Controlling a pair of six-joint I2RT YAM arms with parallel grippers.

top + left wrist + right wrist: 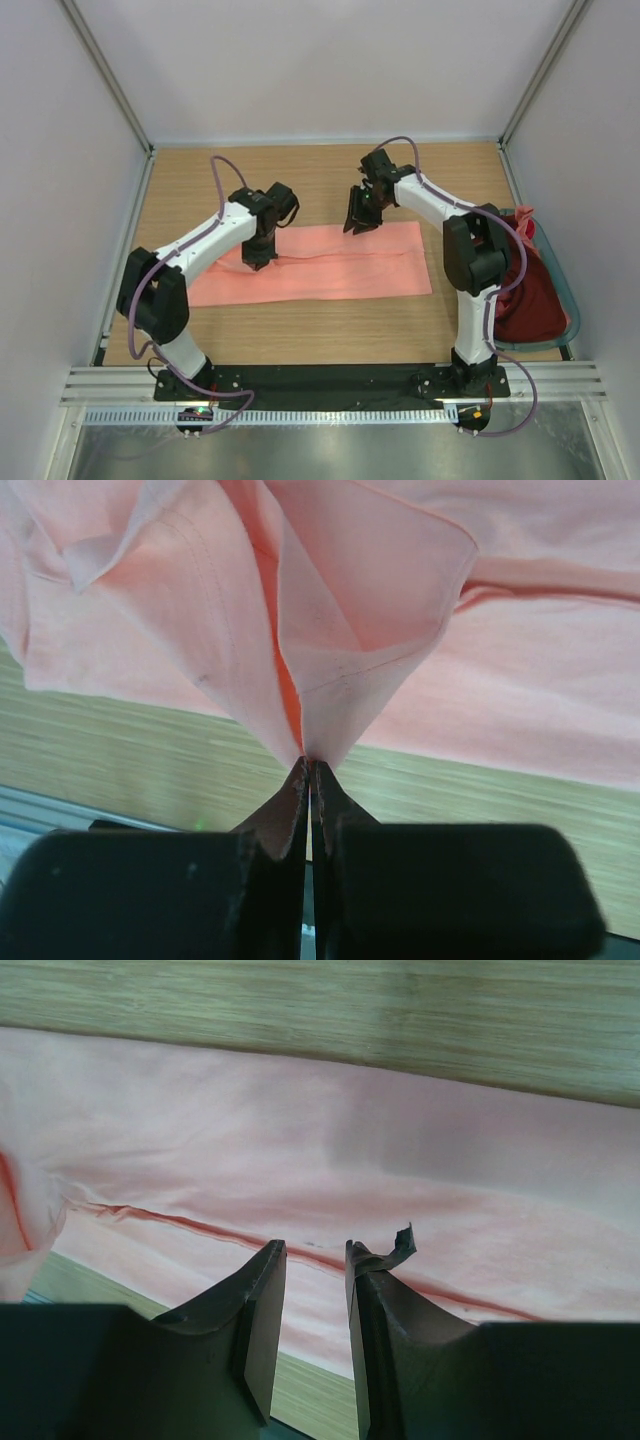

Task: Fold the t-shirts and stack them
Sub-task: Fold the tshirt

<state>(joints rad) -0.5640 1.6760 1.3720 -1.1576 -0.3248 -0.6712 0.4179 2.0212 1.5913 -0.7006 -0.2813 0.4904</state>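
Observation:
A salmon-pink t-shirt [330, 265] lies spread as a long flat band across the middle of the table. My left gripper [255, 262] is shut on a pinched-up fold of it near its left part; in the left wrist view the fingertips [308, 762] meet on the cloth [380, 580], which fans upward from them. My right gripper [360, 222] hangs over the shirt's far edge, right of centre. In the right wrist view it [315, 1248] stands open above the cloth [300, 1150] with nothing between its fingers. A dark maroon t-shirt [530, 300] lies bunched in the basket.
The grey-teal basket [572, 305] stands at the table's right edge beside the right arm's base, with a bit of salmon cloth [523, 215] at its far end. White walls enclose the table on three sides. Bare wood [300, 180] lies beyond the shirt.

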